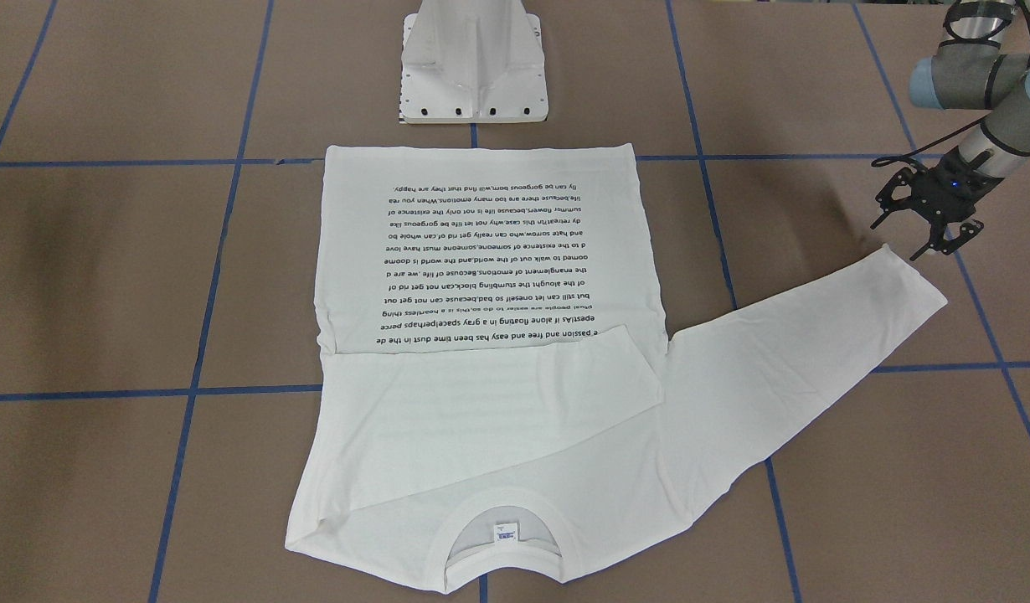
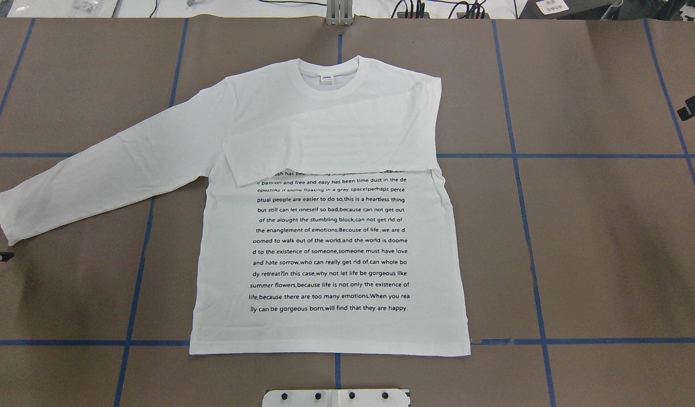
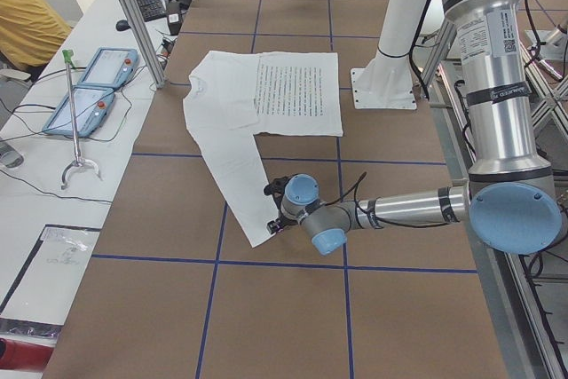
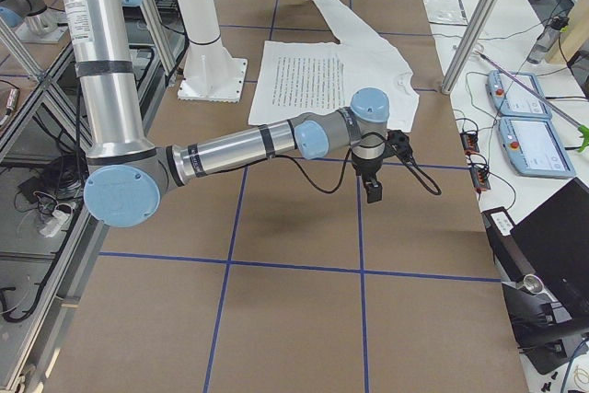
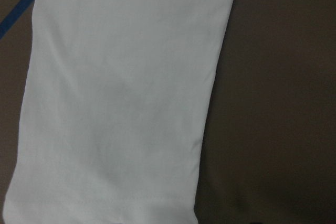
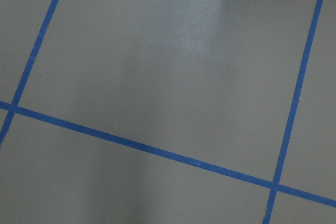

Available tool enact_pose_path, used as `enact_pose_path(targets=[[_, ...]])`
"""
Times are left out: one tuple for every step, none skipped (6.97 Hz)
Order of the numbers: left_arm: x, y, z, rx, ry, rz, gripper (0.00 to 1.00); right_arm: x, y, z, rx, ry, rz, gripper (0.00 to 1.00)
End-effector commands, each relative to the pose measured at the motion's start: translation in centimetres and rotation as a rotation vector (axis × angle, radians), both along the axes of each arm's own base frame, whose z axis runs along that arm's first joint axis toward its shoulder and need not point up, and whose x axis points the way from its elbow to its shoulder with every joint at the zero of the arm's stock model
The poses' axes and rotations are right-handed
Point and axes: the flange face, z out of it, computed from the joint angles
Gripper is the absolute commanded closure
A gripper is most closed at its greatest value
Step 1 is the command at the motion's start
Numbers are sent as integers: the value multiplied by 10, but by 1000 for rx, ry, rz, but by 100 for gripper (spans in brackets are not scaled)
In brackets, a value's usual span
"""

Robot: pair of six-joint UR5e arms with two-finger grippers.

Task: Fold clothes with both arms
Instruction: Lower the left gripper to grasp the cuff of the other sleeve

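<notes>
Brown surface (image 2: 596,249), marked into squares by blue tape lines (image 2: 607,341), fills the overhead view. On it we see the white long-sleeved T-shirt (image 2: 330,249) lying flat at the centre. Its many lines of small black text face up. The hem sits at 6 o'clock, near the white pedestal base (image 1: 473,67), and the ribbed neck (image 2: 329,70) with its small label (image 2: 326,79) sits at 12 o'clock.

One sleeve (image 2: 336,141) is folded across the chest and covers the top lines of print. The other sleeve (image 2: 110,169) runs out flat toward 8 o'clock, crossing a tape line. Its cuff ends near the surface's 9 o'clock edge.

We find the black two-finger left tool (image 1: 896,239) just beside that cuff, with its fingers spread wide and holding nothing. The left wrist view looks down on the sleeve's plain white cloth.

A broad stretch of brown surface lies at 3 o'clock, between the shirt's body and the black right tool (image 4: 373,193), which hangs well apart from the cloth. The right tool is fully parted. Its wrist view shows only surface and tape.
</notes>
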Motion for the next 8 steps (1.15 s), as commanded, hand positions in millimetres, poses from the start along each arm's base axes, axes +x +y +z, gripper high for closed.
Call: enact_pose_path(targets=[[4, -2, -3, 6, 5, 4, 35, 1, 1, 1, -2, 0, 2, 0], [5, -3, -3, 6, 5, 6, 35, 1, 1, 1, -4, -1, 2, 0], [6, -3, 0, 2, 1, 8, 35, 1, 2, 0, -4, -2, 3, 0], [9, -5, 1, 1, 1, 9, 35, 2, 3, 2, -7, -1, 3, 0], [11, -7, 2, 0, 0, 12, 35, 2, 5, 4, -11, -1, 5, 0], [11, -7, 2, 2, 2, 12, 36, 3, 9, 2, -9, -2, 7, 0], [11, -7, 2, 2, 2, 12, 54, 4, 14, 0, -2, -2, 7, 0], [11, -6, 2, 4, 3, 14, 73, 5, 19, -2, 2, -4, 11, 0]])
